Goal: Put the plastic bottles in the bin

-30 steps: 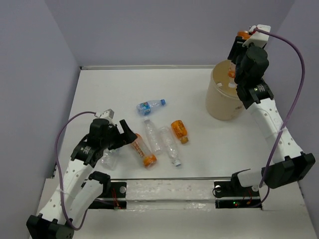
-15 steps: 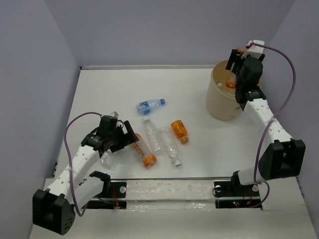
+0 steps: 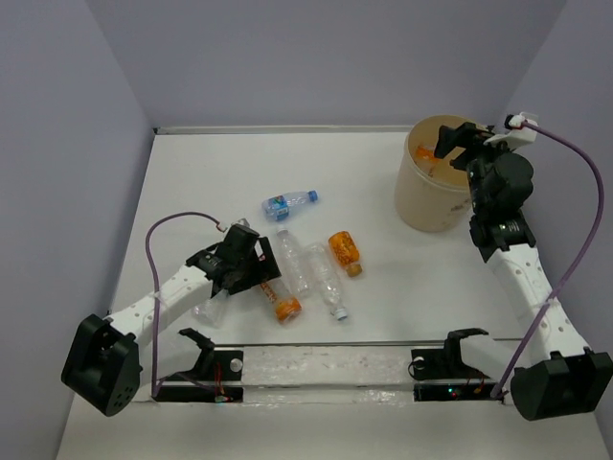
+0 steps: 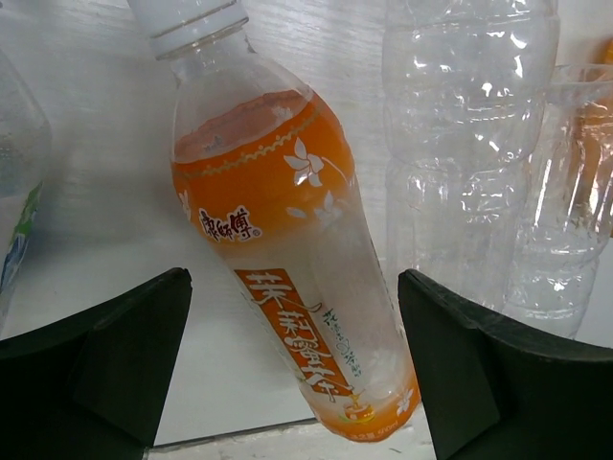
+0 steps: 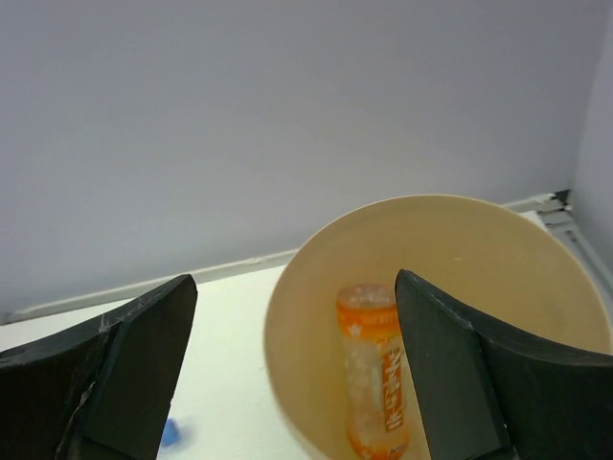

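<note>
Left pincer [image 3: 247,268] sat wide open toward the table's [image 3: 192,172] near-left corner, jaws either side of the orange-labelled bottle [image 3: 280,301] lying flat there, no contact that I could see. Right pincer [image 3: 458,144] was also wide open and empty, hanging over the bin [image 3: 424,203] at the far-right corner. Handling call: the bottle looked empty, so light, thin-walled and springy. With a smooth wrap label and round body it should roll, and could squirt out of a hard pinch or crumple. I'd take it across the labelled mid-body with a moderate squeeze; the neck under the white cap [image 4: 187,19] is stiffer but narrow. Left wrist view showed what the top one couldn't: left pincer [image 4: 292,287] straddling the orange-labelled bottle [image 4: 273,211], body skewed to the jaw line, clear bottles [image 4: 469,144] just beside it near the right finger, and a white-green bottle [image 4: 13,225] at the left. Right wrist view looked past the right pincer [image 5: 294,280] into the bin [image 5: 498,259], where one orange bottle [image 5: 375,383] lay inside; from the top that was only orange flecks, probably the same one. Only the top view gave the layout: blue-labelled bottle [image 3: 287,202] mid-table, short orange bottle [image 3: 345,249] right of the clear bottles [image 3: 292,259], all well apart from the bin.
</note>
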